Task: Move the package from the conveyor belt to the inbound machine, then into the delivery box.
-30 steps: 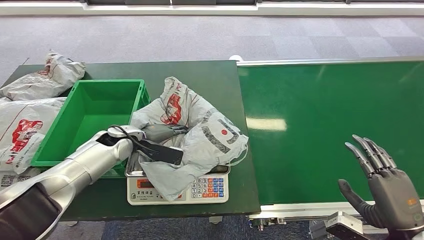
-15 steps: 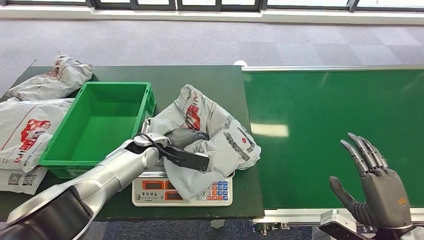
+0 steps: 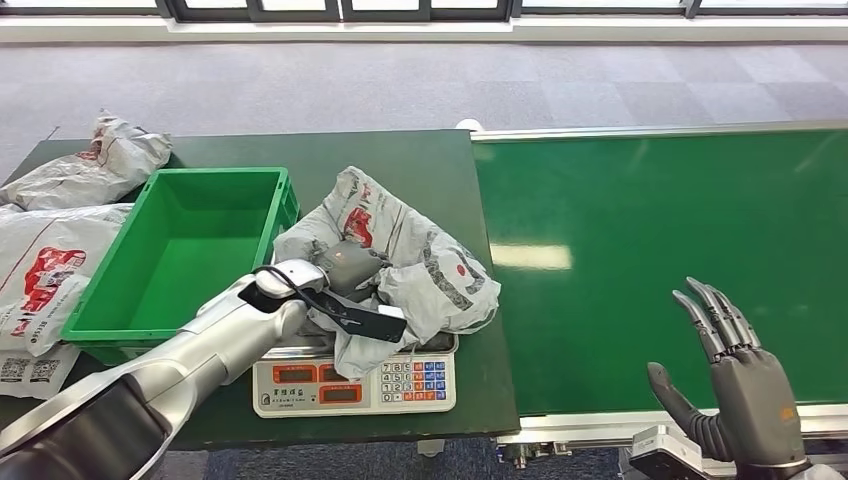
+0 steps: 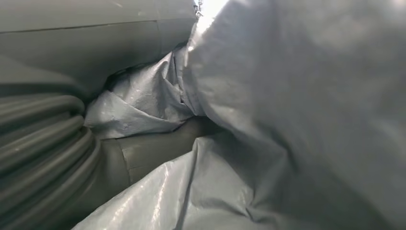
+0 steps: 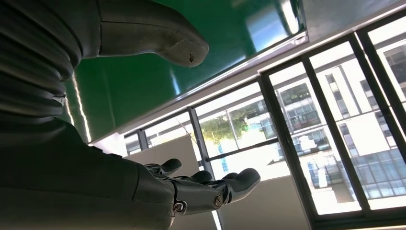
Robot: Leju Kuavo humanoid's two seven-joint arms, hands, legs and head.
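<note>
Grey package (image 3: 400, 265) at frame centre, lying crumpled on the scale (image 3: 355, 378) just right of the green delivery box (image 3: 175, 250), gripped by left hand (image 3: 345, 268) pressed into its folds. Left fingers buried in plastic, hard to make out; box interior bare green. Right hand (image 3: 735, 385) lower right beside conveyor belt (image 3: 660, 250), fingers spread, holding nothing.

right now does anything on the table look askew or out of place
The crumpled grey plastic mailer package sits lopsided on the small white weighing scale, spilling past its steel pan and covering part of the display panel. The left hand grips into its folds. The green plastic crate beside it is empty.
</note>
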